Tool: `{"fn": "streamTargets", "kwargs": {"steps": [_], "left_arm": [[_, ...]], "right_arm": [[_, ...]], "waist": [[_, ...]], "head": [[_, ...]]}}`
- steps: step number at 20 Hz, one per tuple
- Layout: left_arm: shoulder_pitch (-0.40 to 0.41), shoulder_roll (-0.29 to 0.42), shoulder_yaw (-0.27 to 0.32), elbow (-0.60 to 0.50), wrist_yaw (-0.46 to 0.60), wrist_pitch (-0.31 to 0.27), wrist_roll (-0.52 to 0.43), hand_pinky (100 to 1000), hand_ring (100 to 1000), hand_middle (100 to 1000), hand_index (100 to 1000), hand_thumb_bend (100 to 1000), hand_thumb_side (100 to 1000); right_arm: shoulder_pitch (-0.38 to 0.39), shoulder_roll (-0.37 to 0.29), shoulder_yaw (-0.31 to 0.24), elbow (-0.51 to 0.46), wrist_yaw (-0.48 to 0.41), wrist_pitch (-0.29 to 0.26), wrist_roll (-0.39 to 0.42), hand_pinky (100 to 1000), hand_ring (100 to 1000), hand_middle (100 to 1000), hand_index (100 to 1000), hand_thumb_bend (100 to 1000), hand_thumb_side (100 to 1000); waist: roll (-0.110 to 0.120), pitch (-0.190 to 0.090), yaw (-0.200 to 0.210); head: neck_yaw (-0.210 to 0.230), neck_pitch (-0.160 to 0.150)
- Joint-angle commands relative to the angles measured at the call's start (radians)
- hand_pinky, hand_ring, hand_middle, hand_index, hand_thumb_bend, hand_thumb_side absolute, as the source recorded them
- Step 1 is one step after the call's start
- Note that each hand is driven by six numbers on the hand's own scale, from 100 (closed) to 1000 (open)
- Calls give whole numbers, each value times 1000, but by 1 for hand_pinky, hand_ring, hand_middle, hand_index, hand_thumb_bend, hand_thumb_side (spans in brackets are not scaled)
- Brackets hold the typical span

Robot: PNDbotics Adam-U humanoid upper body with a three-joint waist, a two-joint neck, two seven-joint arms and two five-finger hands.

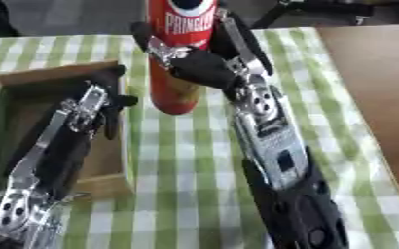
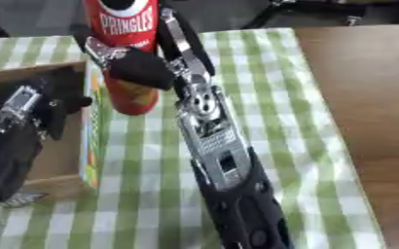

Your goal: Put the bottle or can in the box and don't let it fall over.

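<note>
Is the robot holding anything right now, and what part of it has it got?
Yes. The right hand has its fingers curled round the middle of the upright red Pringles can. The left hand holds nothing; it rests over the box.

Both views come from a stereo pair in the robot's head, looking steeply down and forward onto the green-and-white checked tablecloth (image 1: 177,160), close enough that the forearms fill much of each picture. The left eye view sits slightly leftward: it shows more of the shallow brown cardboard box (image 1: 58,73) left of the black-and-silver right hand (image 1: 205,65). The right eye view shows more bare brown tabletop (image 2: 365,121) to that hand's right. Both share the tall red cylindrical Pringles can (image 2: 128,58) in the hand, the black-and-silver left hand (image 1: 97,104) over the box, and the dark floor beyond.
</note>
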Motion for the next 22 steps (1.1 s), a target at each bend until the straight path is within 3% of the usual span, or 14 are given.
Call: {"fn": "streamTargets", "kwargs": {"steps": [1,13,16,17,18,22], "left_arm": [[-2,3,-6,-12,-8,0,-14,952,783,201,901,100,857],[57,34,-56,-19,-18,7,-114,950,796,222,893,100,866],[74,45,-66,-19,-26,8,-136,960,879,359,893,100,868],[79,49,-70,-19,-28,8,-142,960,879,359,893,100,868],[85,55,-75,-19,-31,7,-151,969,937,499,895,100,872],[98,66,-82,-24,-38,3,-177,969,941,508,895,100,872]], "right_arm": [[-33,17,9,-7,11,-14,1,931,621,707,582,100,221],[-90,61,32,48,-14,-27,9,928,623,707,581,100,222],[-98,85,45,73,-19,-24,16,928,625,708,582,100,247],[-101,94,49,83,-21,-23,19,928,625,708,582,100,247],[-103,104,53,95,-22,-23,22,929,627,710,582,100,263],[-108,123,60,125,-22,-31,23,929,627,710,582,100,265]], "waist": [[1,-37,-2],[-11,-81,-26],[-16,-95,-32],[-17,-100,-33],[-19,-105,-32],[-20,-114,-31]], "head": [[-2,9],[9,55],[13,65],[13,68],[12,71],[8,76]]}}
